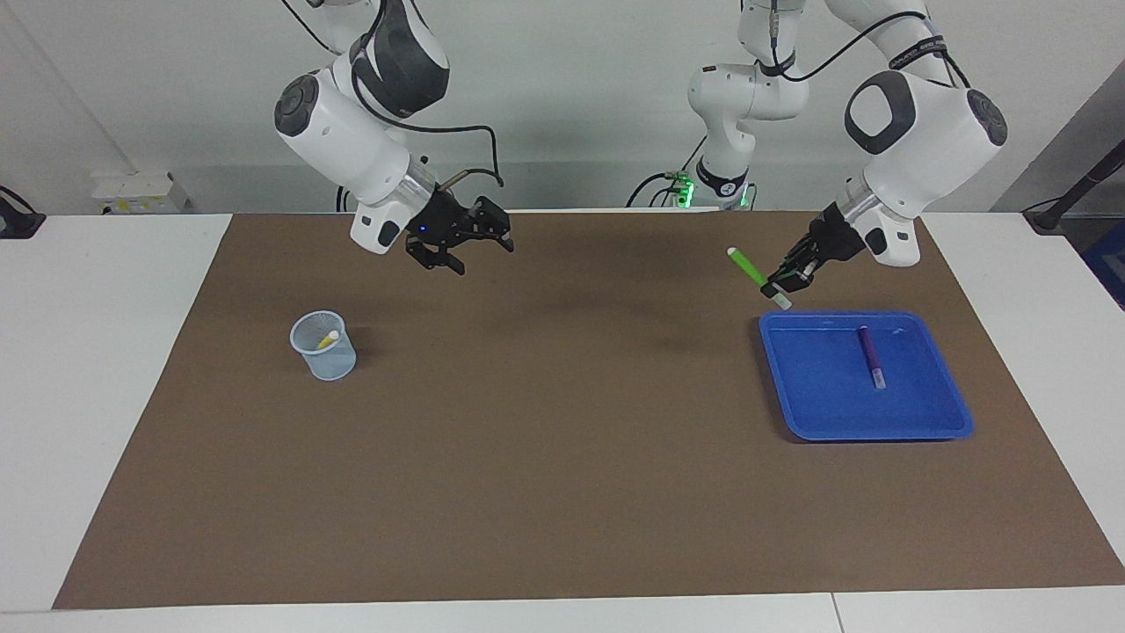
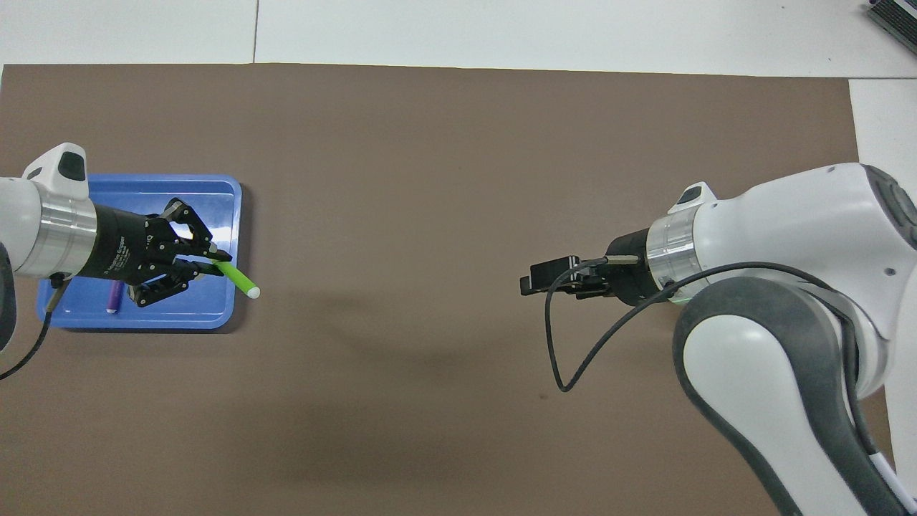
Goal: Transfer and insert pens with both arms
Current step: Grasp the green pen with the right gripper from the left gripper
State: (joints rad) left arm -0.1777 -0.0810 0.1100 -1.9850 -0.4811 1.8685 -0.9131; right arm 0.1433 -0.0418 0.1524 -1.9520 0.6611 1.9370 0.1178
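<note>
Your left gripper (image 1: 778, 287) is up over the desk (image 1: 562, 492) at the tray's (image 1: 954, 420) edge, jaws clamped on the green pen (image 1: 748, 264) near its pale end. The pen looks light, stiff and smooth, so it may swing in this end grip; take it mid-body. The purple pen (image 1: 868, 352) lies in the tray, the yellow pen (image 1: 327, 338) in the cup (image 1: 330, 360). Your right gripper (image 1: 461, 246), jaws apart, hangs over bare mat. Nothing stands between.

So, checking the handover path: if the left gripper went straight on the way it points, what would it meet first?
Probably bare brown mat near the tray's edge: the left gripper slants downward, nothing stands between. The right gripper seems higher.
</note>
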